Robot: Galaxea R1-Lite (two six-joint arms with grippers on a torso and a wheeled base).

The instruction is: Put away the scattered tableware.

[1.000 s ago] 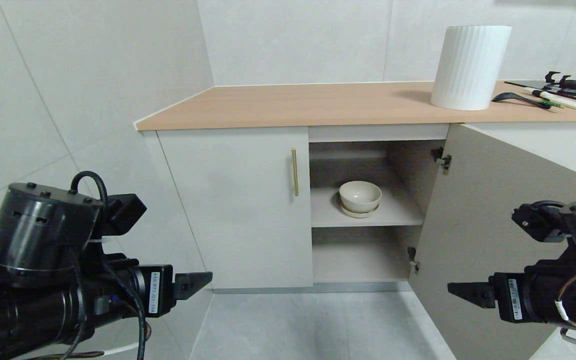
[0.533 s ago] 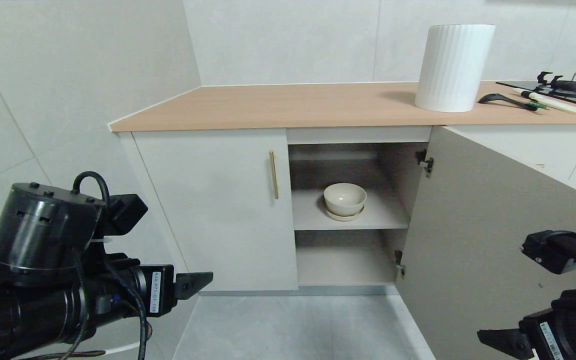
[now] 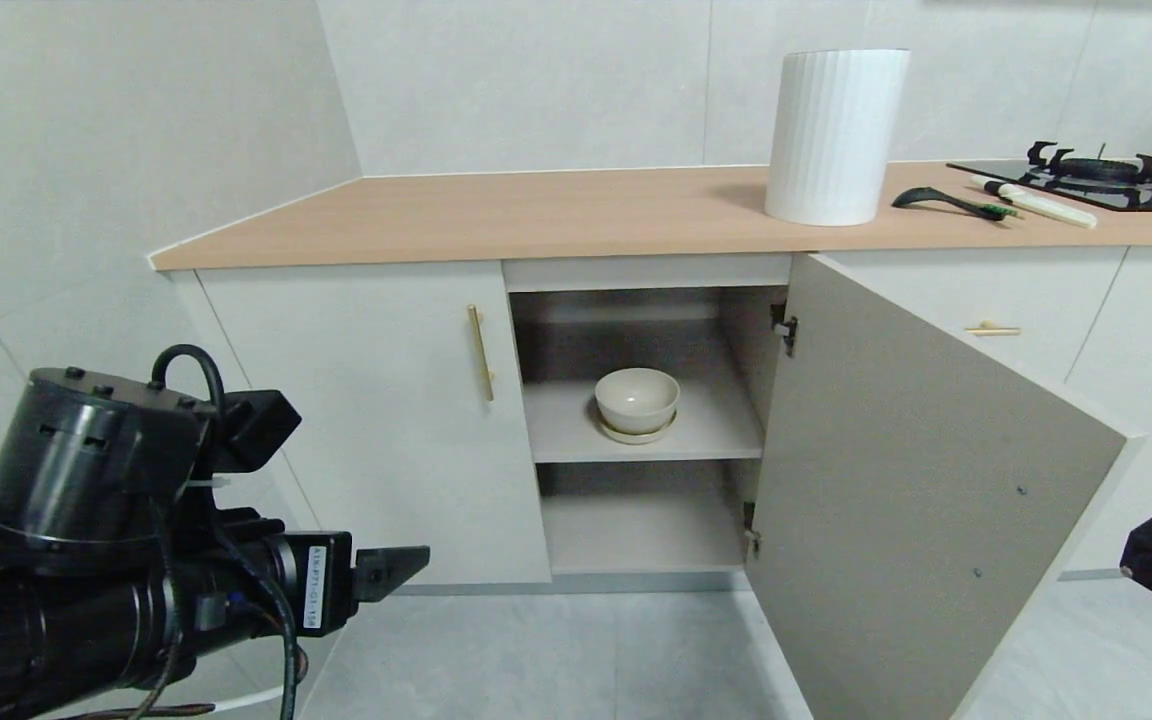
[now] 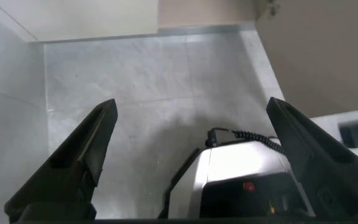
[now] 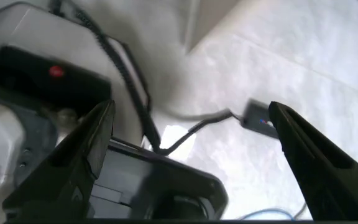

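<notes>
Ceramic, by the look of it: a cream bowl sits on a small plate mid-way along the upper shelf of the cabinet, beside its swung-out door. Up on the countertop, toward its right end and just beside a white ribbed canister, lie a black ladle and a pale-handled utensil, close together.

I judge these two light, stiff and low-lying, best pinched across the handle. The bowl is likely glazed, slippery and breakable, best taken by the rim. The bowl covers most of the plate, and the pale utensil is too small to identify.

From the left wrist, the left gripper has its fingers spread wide above the floor, holding nothing.

From the right wrist, the right gripper is likewise spread wide and empty.
</notes>
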